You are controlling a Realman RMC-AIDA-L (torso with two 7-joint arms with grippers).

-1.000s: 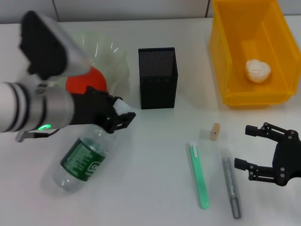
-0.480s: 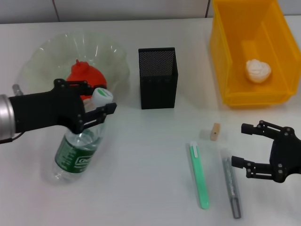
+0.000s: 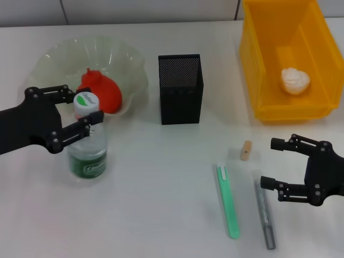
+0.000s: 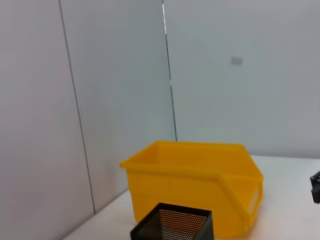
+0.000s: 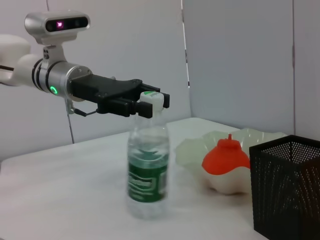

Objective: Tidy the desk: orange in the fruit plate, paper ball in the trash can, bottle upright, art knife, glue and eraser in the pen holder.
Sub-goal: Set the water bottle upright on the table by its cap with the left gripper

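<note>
The left gripper (image 3: pixel 76 114) is seen closed around the neck of the bottle (image 3: pixel 87 153), its two black fingers clamped on either side just under the white cap (image 3: pixel 86 100). The bottle is held upright on the table (image 3: pixel 161 177), near the left edge, with its green label turned toward the near side. Just beyond the bottle, on the far left, the fruit plate (image 3: pixel 129 64) is found, with the orange (image 3: pixel 102 91) lying inside it. To the right of the plate, the black mesh pen holder (image 3: pixel 180 88) stands upright.

The right gripper (image 3: pixel 279 164) is held low over the table at the near right, its fingers spread wide with nothing between them. The glue stick (image 3: pixel 264 212) lies just beside its near finger, pointing near to far. To the left of that, the green art knife (image 3: pixel 227 201) lies parallel to it. The eraser (image 3: pixel 246 150) sits a little farther off, left of the far finger. At the far right, the paper ball (image 3: pixel 295 80) rests inside the yellow trash can (image 3: pixel 258 70).
</note>
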